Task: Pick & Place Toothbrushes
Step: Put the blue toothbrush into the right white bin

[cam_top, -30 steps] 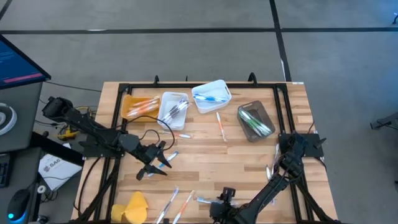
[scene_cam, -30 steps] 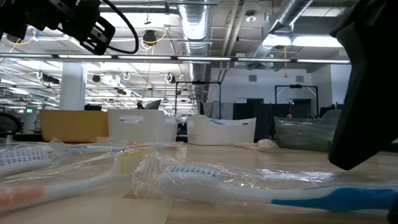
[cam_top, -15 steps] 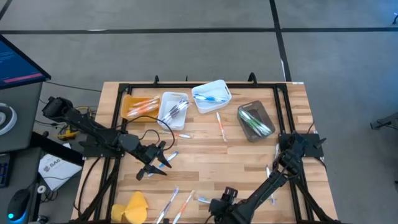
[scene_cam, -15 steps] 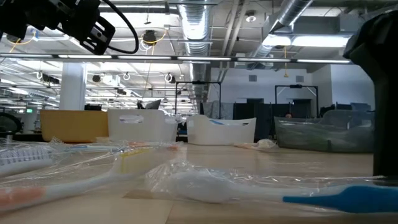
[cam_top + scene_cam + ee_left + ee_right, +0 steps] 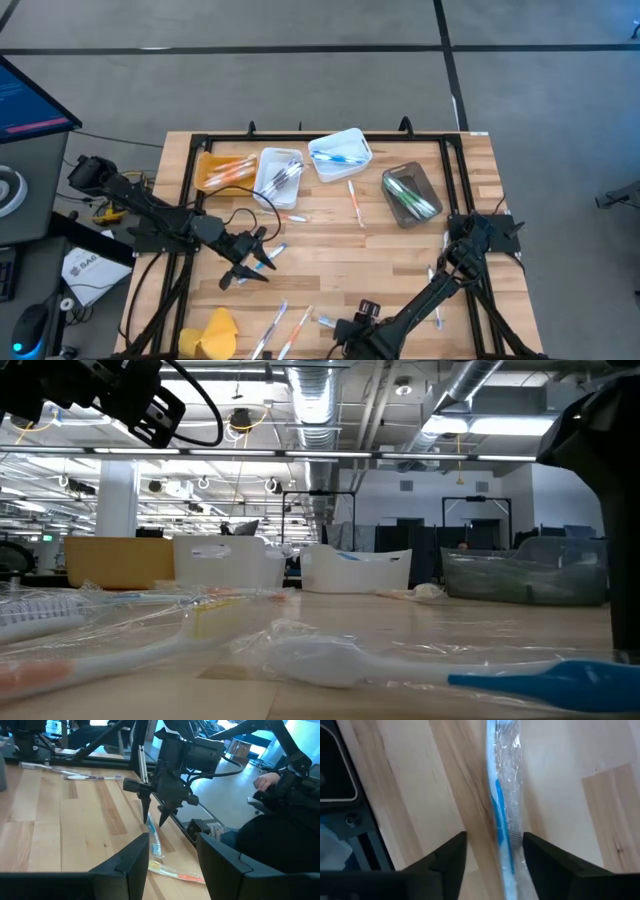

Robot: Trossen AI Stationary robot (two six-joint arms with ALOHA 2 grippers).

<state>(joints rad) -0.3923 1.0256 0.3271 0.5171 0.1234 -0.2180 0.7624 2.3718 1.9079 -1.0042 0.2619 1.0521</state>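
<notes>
right pincer [image 5: 492, 865]: mine, low at the near edge of the bench [image 5: 400, 262], fingers spread on either side of a wrapped blue toothbrush [image 5: 502, 805] lying flat on the wood; not pinching it.
left pincer [image 5: 258, 262]: mine, over the bench's left-middle, raised, pointing right; fingers stand apart, nothing visible between them in the wrist view.
blue toothbrush: in clear wrap, near edge, just right of centre; the low view shows its blue handle [image 5: 545, 685] lying on the wood.
loose toothbrushes near edge [image 5: 285, 328]: a few wrapped ones, left of my right pincer.
loose toothbrush mid-bench [image 5: 354, 203]: orange-white, lying between the bins and the centre.
orange bin [image 5: 224, 169]: far left, orange-handled brushes inside.
white bin [image 5: 279, 175]: next to the orange one, several brushes inside.
second white bin [image 5: 341, 153]: far centre, tilted, blue brush inside.
dark bin [image 5: 410, 194]: far right, green brushes inside.
yellow lump [image 5: 210, 333]: near-left corner.
person [image 5: 280, 820]: partly seen beyond the bench edge in my left wrist view.
</notes>
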